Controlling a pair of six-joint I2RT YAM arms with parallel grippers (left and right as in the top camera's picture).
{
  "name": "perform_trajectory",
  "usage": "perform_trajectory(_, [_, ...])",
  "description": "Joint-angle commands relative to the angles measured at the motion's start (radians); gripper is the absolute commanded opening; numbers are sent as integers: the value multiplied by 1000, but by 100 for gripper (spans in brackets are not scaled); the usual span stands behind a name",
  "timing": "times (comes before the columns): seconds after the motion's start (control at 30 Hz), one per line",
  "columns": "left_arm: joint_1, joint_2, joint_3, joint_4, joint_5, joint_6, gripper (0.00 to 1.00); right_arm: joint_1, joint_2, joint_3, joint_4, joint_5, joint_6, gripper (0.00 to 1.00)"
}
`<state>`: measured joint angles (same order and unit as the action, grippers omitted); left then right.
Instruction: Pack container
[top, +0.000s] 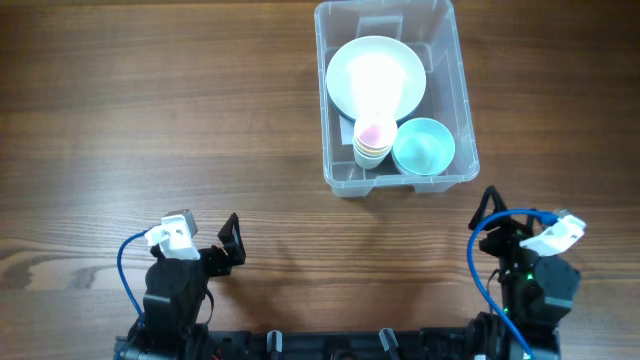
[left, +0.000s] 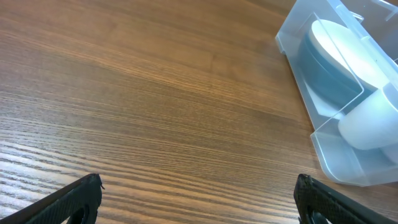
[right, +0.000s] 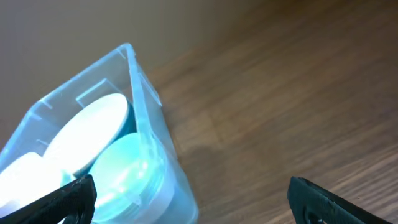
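While the left tool (top: 231, 242) and right tool (top: 487, 224) hang wide open and empty short of the container (top: 446, 72) on the surface (top: 150, 120), it looks light, stiff, probably slippery, best pinched at its rim.

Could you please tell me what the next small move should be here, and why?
Probably no new pick: I would leave both arms parked. The large white bowl, the stack of cups and the light teal bowl all sit inside the container. The left end effector and right end effector are open near the base, holding nothing.
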<state>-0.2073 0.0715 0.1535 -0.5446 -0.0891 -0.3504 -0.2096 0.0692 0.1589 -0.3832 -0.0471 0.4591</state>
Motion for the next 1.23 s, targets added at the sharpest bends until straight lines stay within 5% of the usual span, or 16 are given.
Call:
perform_trajectory(0.0, [8, -7, -6, 4, -13, 2, 100, 6, -28, -32, 24, -33, 41, 100])
perform_trajectory(1.2, [8, -6, -6, 4, -13, 2, 100, 6, -27, -32, 24, -33, 102, 100])
